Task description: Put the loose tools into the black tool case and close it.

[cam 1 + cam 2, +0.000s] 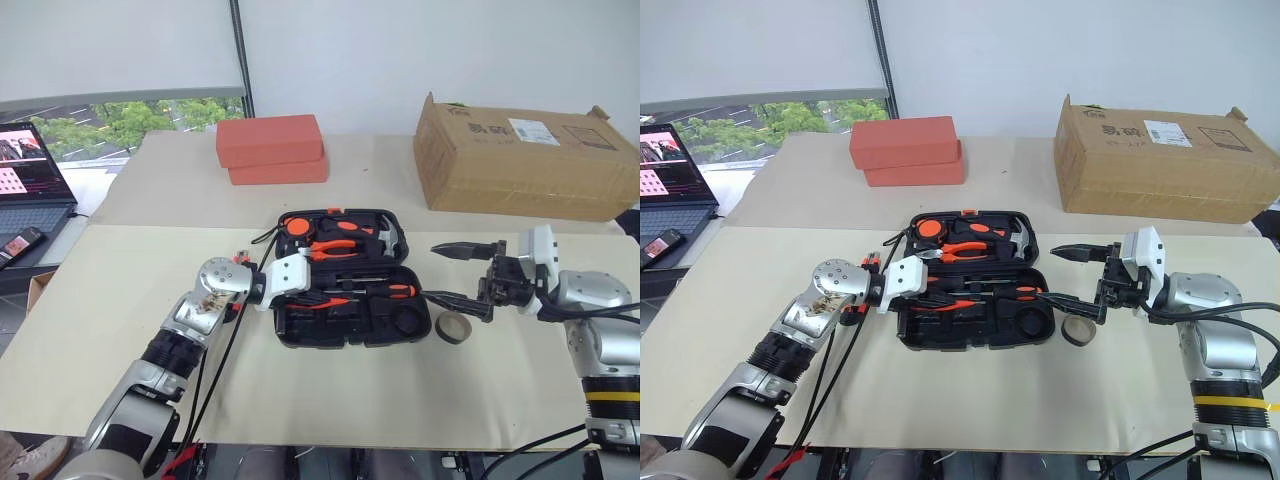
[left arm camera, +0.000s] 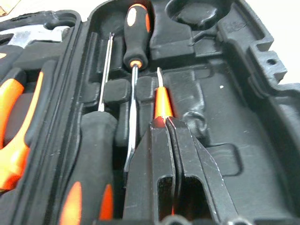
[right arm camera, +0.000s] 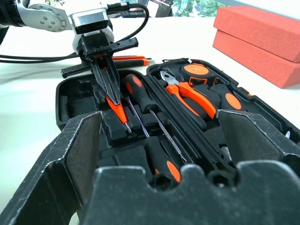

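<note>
Left wrist view: my left pincer (image 2: pixel 165 123) clamps slim smooth orange screwdriver (image 2: pixel 162 101) over moulded black case (image 2: pixel 243 126); right pincer (image 1: pixel 452 273) gapes.

The room is bright, with soft, even light. Behind the red boxes (image 1: pixel 271 148), daylight comes in through a window (image 1: pixel 120 120) with green trees outside. Shadows on the table (image 1: pixel 400 390) are pale and thin; a soft one lies just under the cardboard box (image 1: pixel 520 155). The tool case (image 1: pixel 970 290) is very dark inside, so its slots are hard to make out from above. Up close, a bit of shine sits on the black plastic. The gripper fingers (image 3: pixel 75 154) nearest the right wrist camera look big and blurry. The far rim of the case looks soft too.
</note>
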Robot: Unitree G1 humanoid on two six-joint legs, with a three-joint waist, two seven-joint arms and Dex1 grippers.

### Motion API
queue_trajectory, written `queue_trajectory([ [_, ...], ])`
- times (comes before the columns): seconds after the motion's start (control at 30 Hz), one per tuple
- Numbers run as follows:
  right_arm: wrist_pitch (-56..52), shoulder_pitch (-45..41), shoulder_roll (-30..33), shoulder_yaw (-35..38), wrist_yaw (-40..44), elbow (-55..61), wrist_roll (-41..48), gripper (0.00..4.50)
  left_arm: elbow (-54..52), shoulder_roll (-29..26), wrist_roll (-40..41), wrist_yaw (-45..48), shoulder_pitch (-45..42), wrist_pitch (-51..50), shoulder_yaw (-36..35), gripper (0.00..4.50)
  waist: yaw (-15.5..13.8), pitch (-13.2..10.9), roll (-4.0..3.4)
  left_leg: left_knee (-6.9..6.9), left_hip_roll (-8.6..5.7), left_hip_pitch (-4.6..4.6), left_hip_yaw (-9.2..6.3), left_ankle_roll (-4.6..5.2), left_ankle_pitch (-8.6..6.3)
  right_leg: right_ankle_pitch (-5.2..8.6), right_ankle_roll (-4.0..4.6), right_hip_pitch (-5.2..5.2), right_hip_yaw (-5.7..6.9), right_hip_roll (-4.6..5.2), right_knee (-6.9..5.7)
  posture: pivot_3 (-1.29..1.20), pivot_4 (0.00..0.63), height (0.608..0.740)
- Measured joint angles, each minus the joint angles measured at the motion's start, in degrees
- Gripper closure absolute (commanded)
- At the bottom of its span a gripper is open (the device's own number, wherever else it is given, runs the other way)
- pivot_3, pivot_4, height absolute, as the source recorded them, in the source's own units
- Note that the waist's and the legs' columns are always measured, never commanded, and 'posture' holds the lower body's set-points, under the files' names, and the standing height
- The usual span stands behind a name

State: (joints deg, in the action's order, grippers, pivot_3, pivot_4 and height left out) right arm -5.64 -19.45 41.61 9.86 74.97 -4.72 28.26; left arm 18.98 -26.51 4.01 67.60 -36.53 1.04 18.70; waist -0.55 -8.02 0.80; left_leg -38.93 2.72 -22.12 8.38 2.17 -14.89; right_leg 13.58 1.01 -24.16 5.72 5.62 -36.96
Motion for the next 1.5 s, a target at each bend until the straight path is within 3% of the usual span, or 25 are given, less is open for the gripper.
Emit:
queue_trajectory([
  [0.47, 0.01, 0.01, 0.00, 0.00, -0.06, 0.01, 0.00, 0.00, 2.14, 1.02, -1.55, -1.05, -0.20, 2.72, -0.02, 4.42, -0.02, 0.00, 0.00, -0.01, 0.00, 0.04, 0.00, 0.02, -0.01, 0.00, 0.00, 0.03, 0.00, 0.01, -0.03, 0.00, 0.150, 0.712],
  [0.63, -0.20, -0.60, -0.62, -0.01, -0.18, 0.16, 0.74, 0.00, -2.51, 1.91, 3.54, -4.15, 3.40, -3.62, -5.34, 4.42, 0.30, 0.00, 0.01, -0.01, 0.05, -0.02, -0.01, -0.01, 0.01, 0.00, 0.00, -0.05, -0.05, 0.02, -0.05, 0.00, 0.150, 0.712],
  [0.73, -0.68, -2.68, -1.34, -0.10, -0.16, 0.09, 2.17, 0.00, -8.92, 1.66, 7.50, -7.64, 4.83, -8.36, -10.58, 3.74, 0.47, 0.00, 0.01, 0.00, 0.06, 0.02, -0.01, -0.02, 0.02, 0.00, 0.01, 0.00, -0.08, 0.02, -0.05, 0.00, 0.150, 0.712],
  [0.93, -0.92, -6.51, -2.46, -0.72, 1.16, -2.91, 2.30, 0.00, -20.82, -1.47, 10.12, -19.44, 12.05, -19.02, -21.34, 1.47, 0.87, 0.00, 0.01, 0.01, 0.06, 0.08, -0.02, -0.03, 0.02, 0.00, 0.00, 0.03, -0.10, 0.04, -0.05, 0.00, 0.150, 0.712],
  [1.07, -0.78, -9.18, -3.17, -2.46, 3.05, -6.55, 2.15, 0.00, -27.78, -2.47, 9.56, -26.48, 18.83, -26.93, -23.87, 0.03, 1.02, 0.00, 0.01, 0.02, 0.06, 0.07, -0.01, -0.02, 0.01, 0.00, 0.00, 0.03, -0.11, 0.07, -0.05, 0.00, 0.150, 0.712],
  [1.27, -0.25, -12.04, -3.44, -3.98, 5.39, -9.36, 1.73, 0.00, -33.21, 0.20, 9.19, -36.73, 22.15, -38.92, -23.92, 0.03, 0.20, 0.00, 0.01, 0.02, 0.06, 0.05, -0.05, -0.03, 0.01, -0.01, 0.01, 0.05, -0.11, 0.10, -0.05, 0.00, 0.150, 0.712],
  [1.5, -0.07, -12.10, -3.42, -4.36, 6.39, -10.38, 1.70, 0.00, -35.40, 4.16, 7.36, -46.23, 23.48, -45.80, -23.97, 0.03, 0.10, 0.00, 0.01, 0.04, 0.06, 0.06, -0.04, -0.04, 0.01, -0.01, 0.02, 0.04, -0.13, 0.16, -0.05, 0.00, 0.150, 0.712],
])
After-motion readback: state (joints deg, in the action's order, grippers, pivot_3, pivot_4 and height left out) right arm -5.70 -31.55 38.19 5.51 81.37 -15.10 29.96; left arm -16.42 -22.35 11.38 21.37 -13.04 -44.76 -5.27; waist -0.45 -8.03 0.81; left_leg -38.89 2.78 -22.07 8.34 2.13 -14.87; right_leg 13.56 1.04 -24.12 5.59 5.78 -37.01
